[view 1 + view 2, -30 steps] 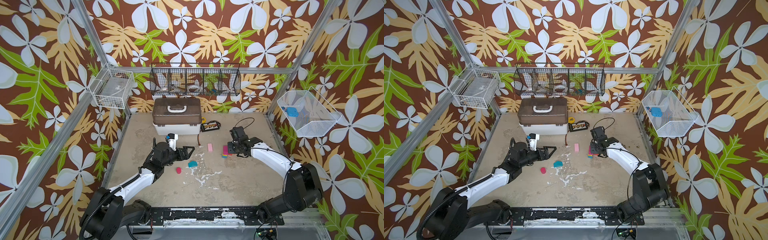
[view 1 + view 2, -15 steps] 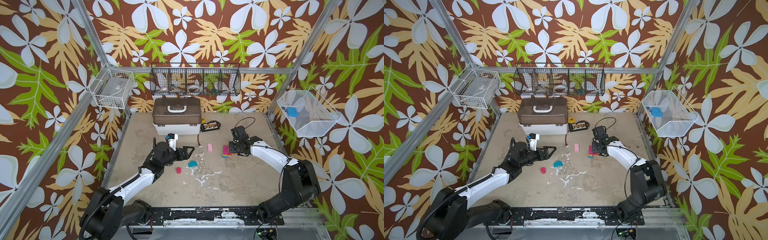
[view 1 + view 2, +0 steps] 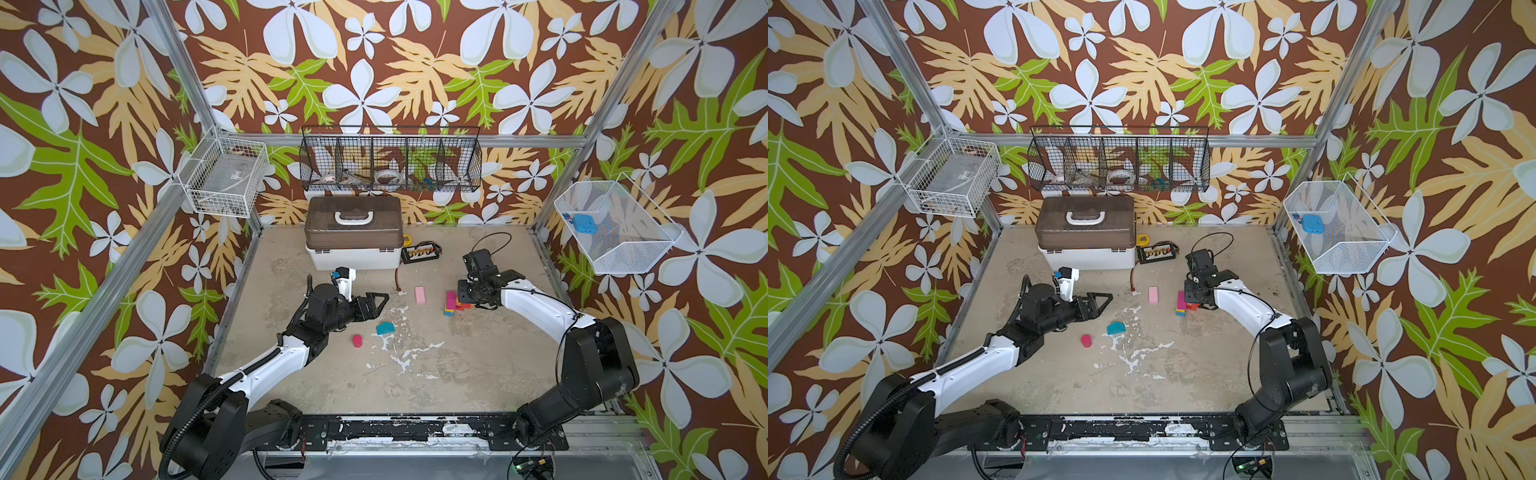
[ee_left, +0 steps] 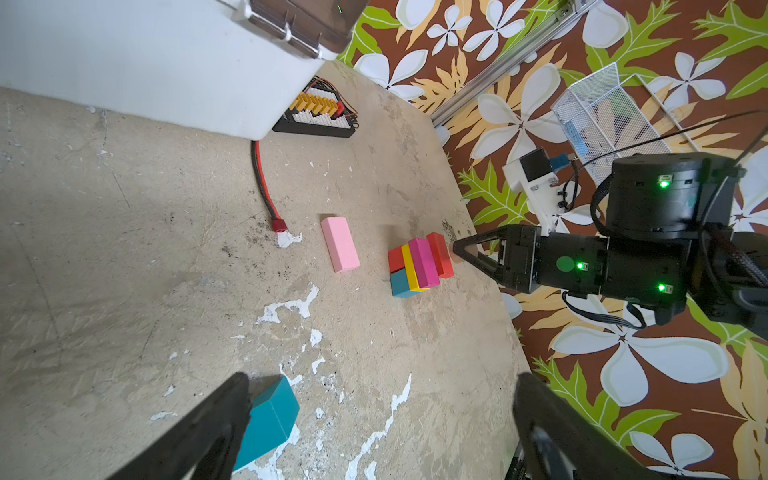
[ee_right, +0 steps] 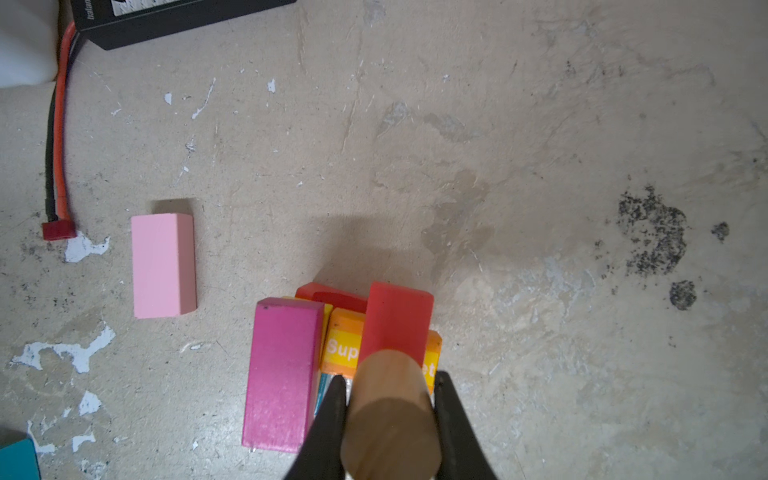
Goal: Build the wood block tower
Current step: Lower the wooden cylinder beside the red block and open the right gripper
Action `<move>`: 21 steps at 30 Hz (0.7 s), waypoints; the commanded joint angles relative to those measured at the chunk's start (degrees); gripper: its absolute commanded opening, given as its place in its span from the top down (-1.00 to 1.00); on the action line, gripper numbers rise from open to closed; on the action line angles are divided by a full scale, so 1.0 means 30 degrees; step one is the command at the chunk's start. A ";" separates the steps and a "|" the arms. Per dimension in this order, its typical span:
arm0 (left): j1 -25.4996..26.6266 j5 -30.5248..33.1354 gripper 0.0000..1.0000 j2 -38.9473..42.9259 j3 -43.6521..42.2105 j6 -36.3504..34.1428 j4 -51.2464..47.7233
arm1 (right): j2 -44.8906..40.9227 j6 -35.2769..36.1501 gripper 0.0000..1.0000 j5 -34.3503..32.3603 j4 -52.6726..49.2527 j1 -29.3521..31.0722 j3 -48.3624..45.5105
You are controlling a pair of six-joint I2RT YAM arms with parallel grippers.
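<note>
The tower (image 3: 453,302) (image 3: 1183,305) is a low stack of magenta, yellow, red, orange and blue blocks (image 4: 419,264). My right gripper (image 5: 390,378) (image 3: 462,293) is shut on a tan cylinder (image 5: 390,415) held over the stack's red bar (image 5: 397,324), beside the magenta bar (image 5: 282,374). Whether the cylinder touches the bar I cannot tell. My left gripper (image 4: 382,380) (image 3: 376,301) stands open and empty, well above the floor near the teal roof piece (image 4: 270,419) (image 3: 385,328). A pink bar (image 3: 420,295) (image 5: 163,266) and a crimson cylinder (image 3: 357,340) lie loose on the floor.
A brown-lidded white toolbox (image 3: 353,232) stands at the back, with a black-and-orange electronic board (image 3: 422,252) beside it. The board's red wire (image 4: 266,195) ends near the pink bar. Wire baskets hang on the left, back and right walls.
The right arm's elbow has shifted slightly while its gripper stays at the tower with the cylinder. The left arm has not moved.
</note>
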State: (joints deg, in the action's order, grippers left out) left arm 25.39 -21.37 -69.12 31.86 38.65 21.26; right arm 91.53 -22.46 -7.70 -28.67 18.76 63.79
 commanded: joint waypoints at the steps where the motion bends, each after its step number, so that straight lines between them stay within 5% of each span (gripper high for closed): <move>1: 0.0004 0.0050 -0.99 -0.0045 0.0170 -0.0141 0.0122 | 0.0106 0.0001 0.80 -0.0075 0.0012 -0.0088 0.0124; 21: 0.0005 0.0123 -0.99 -0.0177 0.0251 -0.0140 -0.0018 | 0.0660 0.0096 0.71 0.0049 -0.0045 -0.0134 0.0285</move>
State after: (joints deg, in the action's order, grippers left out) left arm 25.39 -21.23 -69.56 32.18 38.65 21.21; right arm 93.23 -22.28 -7.49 -28.69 18.33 64.23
